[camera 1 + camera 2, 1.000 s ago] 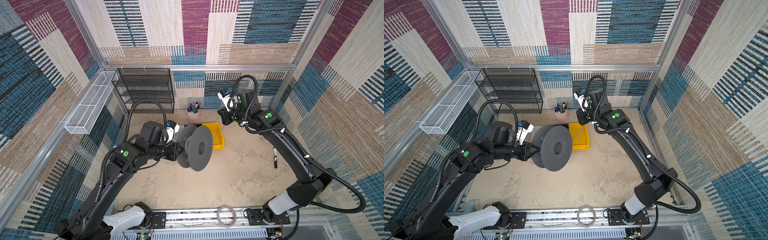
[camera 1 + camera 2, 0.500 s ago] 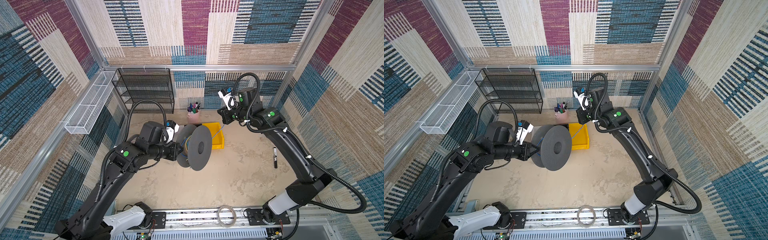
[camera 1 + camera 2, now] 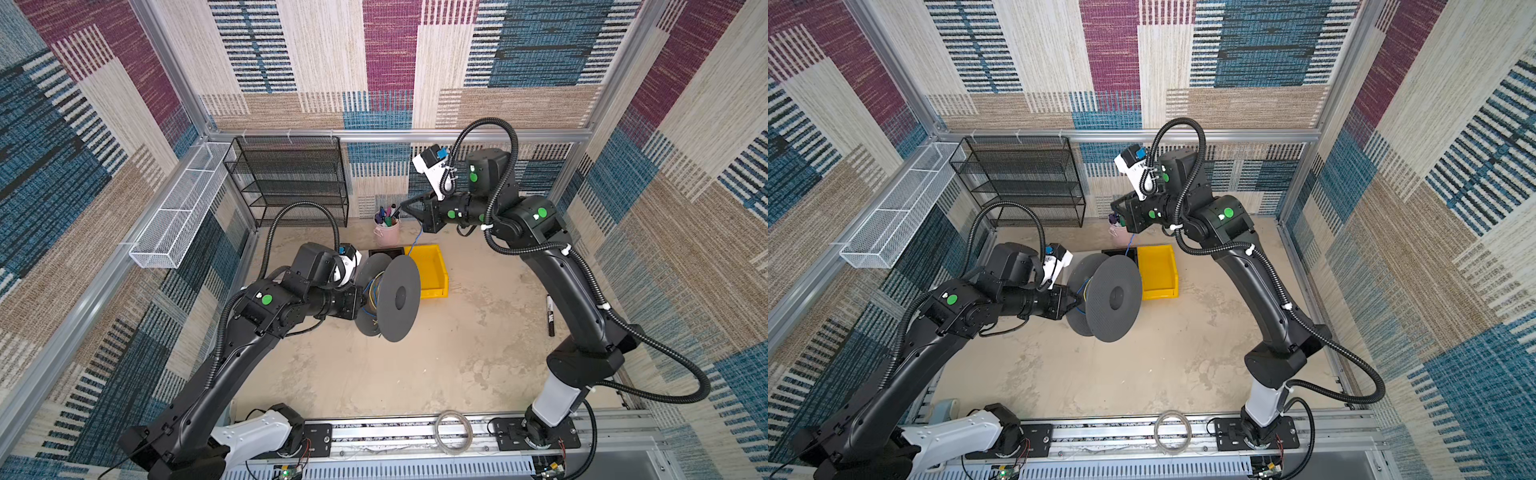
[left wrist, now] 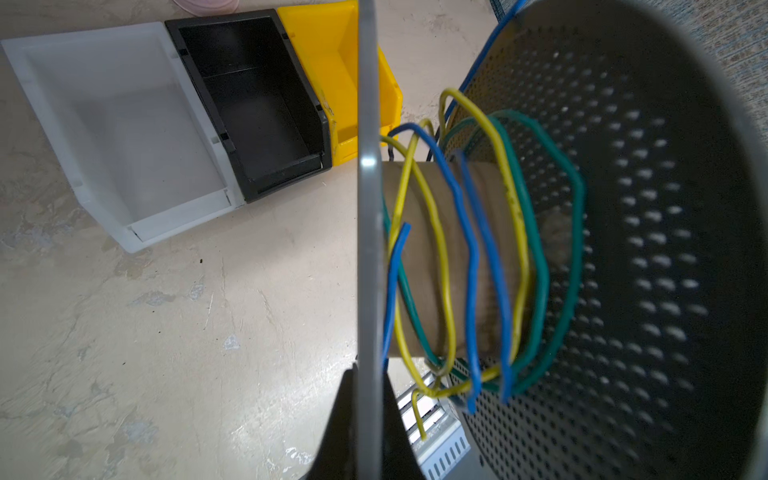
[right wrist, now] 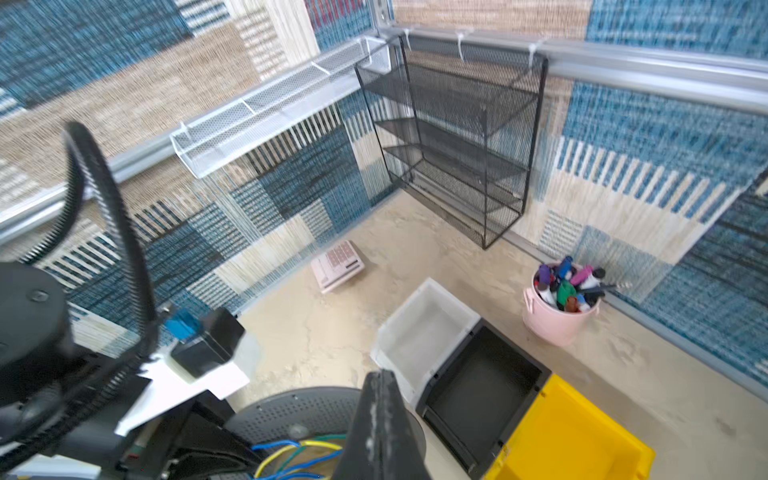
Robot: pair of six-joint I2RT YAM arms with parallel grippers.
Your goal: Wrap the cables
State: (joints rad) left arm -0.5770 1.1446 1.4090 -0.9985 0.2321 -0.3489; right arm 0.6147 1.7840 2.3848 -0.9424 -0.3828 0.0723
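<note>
A grey spool (image 3: 399, 297) (image 3: 1115, 297) hangs above the table, turned on its side. My left gripper (image 3: 360, 300) (image 3: 1073, 300) (image 4: 370, 415) is shut on the rim of its near flange (image 4: 369, 208). Blue, yellow and green cables (image 4: 478, 249) lie in loose turns around the brown core. One blue cable (image 3: 417, 240) (image 3: 1130, 243) runs from the spool up to my right gripper (image 3: 415, 219) (image 3: 1121, 220) (image 5: 378, 399), which is shut above the bins at the back. The wrist view hides the strand between its fingers.
White (image 4: 124, 124), black (image 4: 257, 112) and yellow (image 3: 432, 270) bins sit side by side behind the spool. A pink cup of markers (image 5: 559, 303), a black mesh shelf (image 3: 291, 183) and a white wire basket (image 3: 178, 208) line the back-left. A marker (image 3: 550, 316), a clear tubing ring (image 3: 453, 430) and a pink calculator (image 5: 338, 266) lie about.
My right gripper has risen and shifted a little left, with the blue cable still running from it. The left arm and the spool have sunk a little.
</note>
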